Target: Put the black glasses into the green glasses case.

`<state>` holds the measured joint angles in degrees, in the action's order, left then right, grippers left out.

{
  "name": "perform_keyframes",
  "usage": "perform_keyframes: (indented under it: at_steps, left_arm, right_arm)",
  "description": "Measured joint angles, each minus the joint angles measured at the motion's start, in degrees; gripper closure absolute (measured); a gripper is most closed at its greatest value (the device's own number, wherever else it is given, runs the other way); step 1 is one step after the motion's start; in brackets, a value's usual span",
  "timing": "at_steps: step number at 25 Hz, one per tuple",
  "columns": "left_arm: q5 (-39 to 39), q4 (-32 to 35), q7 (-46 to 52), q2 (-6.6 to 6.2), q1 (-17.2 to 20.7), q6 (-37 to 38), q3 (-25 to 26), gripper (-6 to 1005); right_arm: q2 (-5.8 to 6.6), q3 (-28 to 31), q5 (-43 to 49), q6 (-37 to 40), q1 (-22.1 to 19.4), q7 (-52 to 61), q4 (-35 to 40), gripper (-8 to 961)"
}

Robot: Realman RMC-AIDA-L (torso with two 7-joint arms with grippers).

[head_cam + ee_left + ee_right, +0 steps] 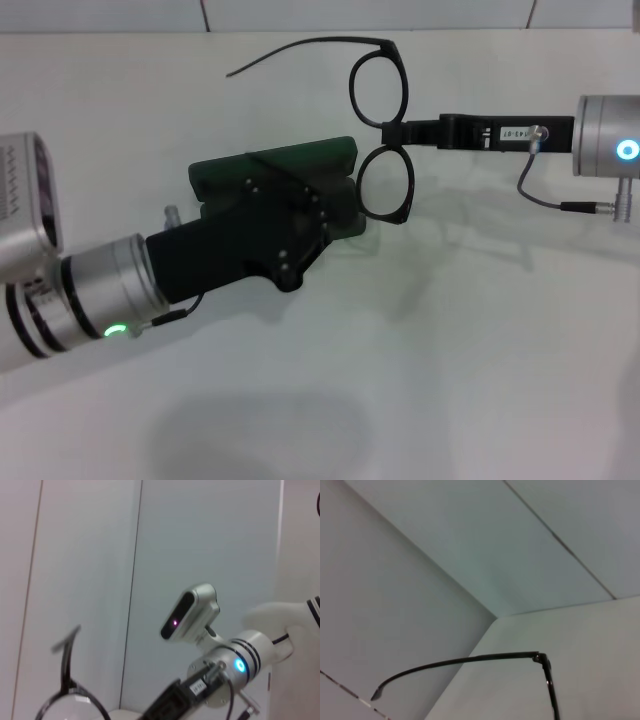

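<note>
Black glasses [381, 130] in right pincer [392, 132], seemingly bridge-held

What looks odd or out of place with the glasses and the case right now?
The black glasses are held in the air by the bridge in the right gripper, turned on end with one lens above the other and a temple arm sticking out sideways. The green glasses case is held in the air in the left gripper, mostly hidden. Nothing looks damaged.
</note>
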<state>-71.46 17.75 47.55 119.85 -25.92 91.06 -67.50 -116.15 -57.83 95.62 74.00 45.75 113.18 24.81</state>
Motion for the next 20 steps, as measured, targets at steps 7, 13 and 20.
perform_keyframes:
  at_steps: [7,13,20]
  left_arm:
    - [0.2,-0.1,0.0,0.03,-2.8,0.1,-0.3,989]
    - [0.3,0.0,0.0,0.04,-4.1,0.1,-0.2,988]
    - [0.3,0.2,0.0,0.04,-4.1,0.1,-0.2,985]
  right_arm:
    - [-0.04,-1.8,-0.5,1.4,0.5,-0.7,-0.4,885]
    - [-0.04,-2.4,-0.8,3.8,0.5,-1.3,-0.4,885]
    - [-0.04,-2.4,-0.8,5.2,0.5,-1.4,-0.4,884]
